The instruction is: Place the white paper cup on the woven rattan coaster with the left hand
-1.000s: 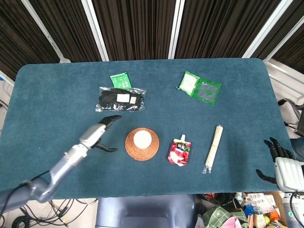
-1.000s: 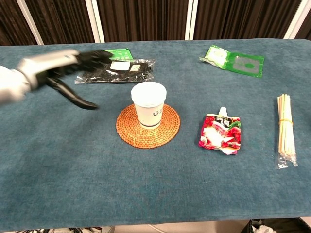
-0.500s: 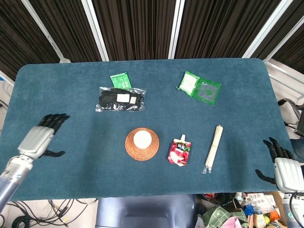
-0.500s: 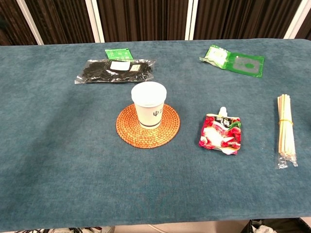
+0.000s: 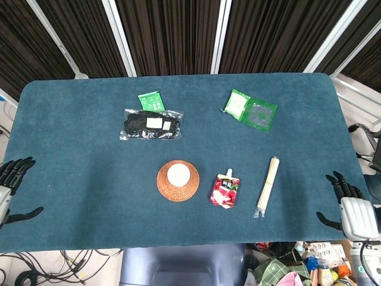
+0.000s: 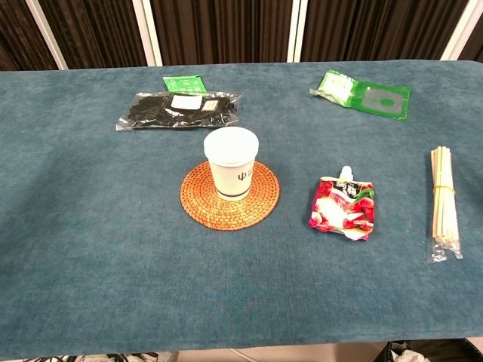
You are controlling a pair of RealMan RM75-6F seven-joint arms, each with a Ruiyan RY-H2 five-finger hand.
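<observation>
since the earlier frame the left hand (image 5: 11, 186) has drawn back from beside the coaster to the far left edge of the table, and the right hand (image 5: 348, 208) has barely shifted at the right edge.

head view: the white paper cup (image 5: 177, 174) stands upright in the middle of the woven rattan coaster (image 5: 178, 180), seen from above as a pale disc ringed by orange weave. the left hand is half out of the picture at the table's left edge, its dark fingers spread and the thumb held apart, holding nothing. the right hand sits off the table's right front corner, fingers spread apart, also holding nothing. both hands are well apart from the cup. just right of the coaster lies a red drink pouch (image 5: 225, 190), and further right a bundle of wooden chopsticks (image 5: 268, 185). behind the coaster lie a clear bag of black contents (image 5: 151, 124), a small green packet (image 5: 151, 100) and a larger green packet (image 5: 250, 109), all on the teal table (image 5: 71, 143).

chest view: neither hand shows. the cup (image 6: 232, 162) stands upright on the coaster (image 6: 229, 194), with a small dark mark on its wall. the red pouch (image 6: 343, 207) lies to its right, the chopsticks (image 6: 444, 200) near the right edge, the black bag (image 6: 178, 110) behind.
</observation>
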